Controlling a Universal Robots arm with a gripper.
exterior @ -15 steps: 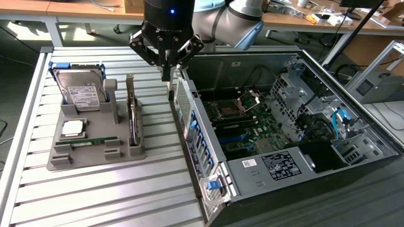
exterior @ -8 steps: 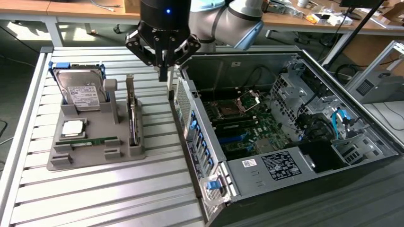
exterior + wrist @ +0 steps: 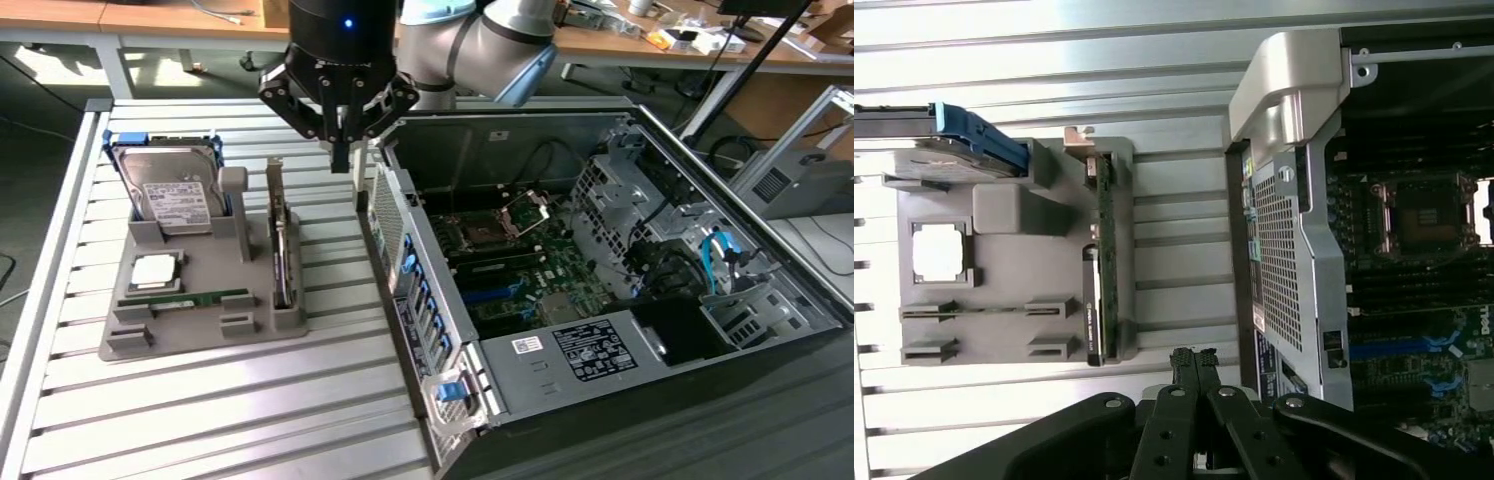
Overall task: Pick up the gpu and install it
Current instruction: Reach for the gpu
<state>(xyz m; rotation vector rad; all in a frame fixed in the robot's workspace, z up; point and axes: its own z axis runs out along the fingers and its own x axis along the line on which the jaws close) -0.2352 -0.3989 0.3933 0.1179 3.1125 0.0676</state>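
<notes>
The gpu (image 3: pixel 280 250) is a thin dark card with a silvery bracket at its far end. It stands on edge in a slot along one side of the grey holder tray (image 3: pixel 187 338). In the wrist view the gpu (image 3: pixel 1104 262) appears as a narrow dark-green strip on the tray (image 3: pixel 1019 275). My gripper (image 3: pixel 342 155) hangs above the slatted table, between the tray and the open computer case (image 3: pixel 400 250), past the gpu's bracket end. Its fingers (image 3: pixel 1184 365) are shut together with nothing between them, and they do not touch the card.
A silver hard drive (image 3: pixel 174 190) stands at the tray's far end. A square processor (image 3: pixel 154 270) and a green memory stick (image 3: pixel 187 298) lie on the tray. The case's motherboard (image 3: pixel 521 265) lies exposed, with cables and drive cages on the exterior view's right.
</notes>
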